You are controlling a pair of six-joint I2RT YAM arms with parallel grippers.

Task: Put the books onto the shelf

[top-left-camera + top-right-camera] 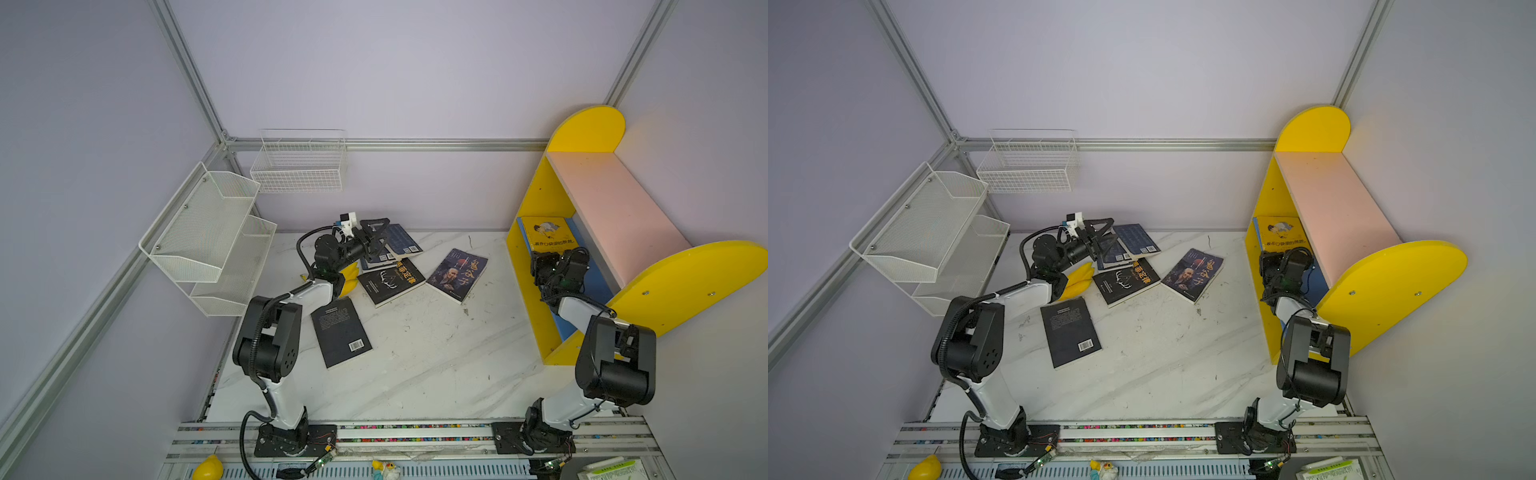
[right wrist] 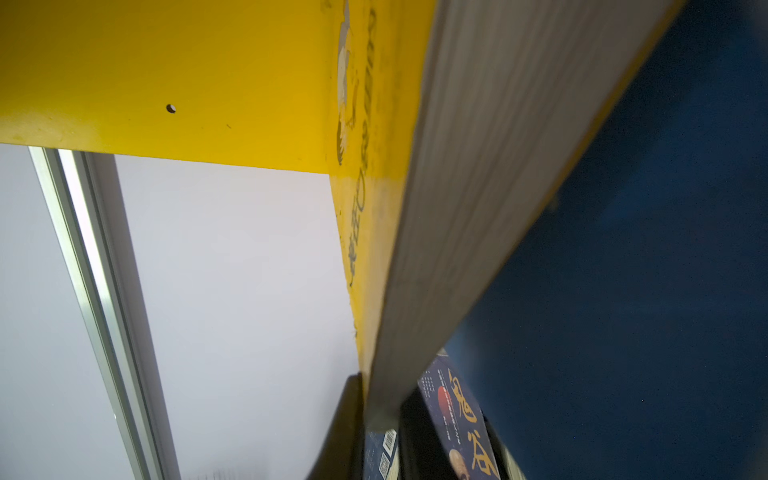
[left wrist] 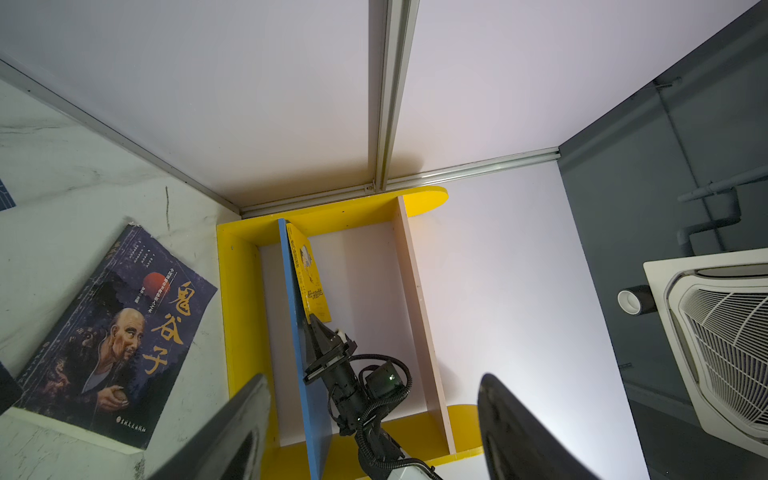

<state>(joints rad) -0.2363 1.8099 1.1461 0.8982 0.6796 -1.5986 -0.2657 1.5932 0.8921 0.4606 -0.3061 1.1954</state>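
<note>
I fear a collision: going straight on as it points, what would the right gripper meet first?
The yellow cartoon paperback held in the right gripper would likely hit the wooden shelf's far yellow side panel first; the gap is unclear.

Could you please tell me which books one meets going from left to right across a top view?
First the barcode-up black book → black book with orange title → dark book with the old man's portrait → yellow book on the shelf's blue board. The navy books overlap the orange-titled one, so I leave them out.
</note>
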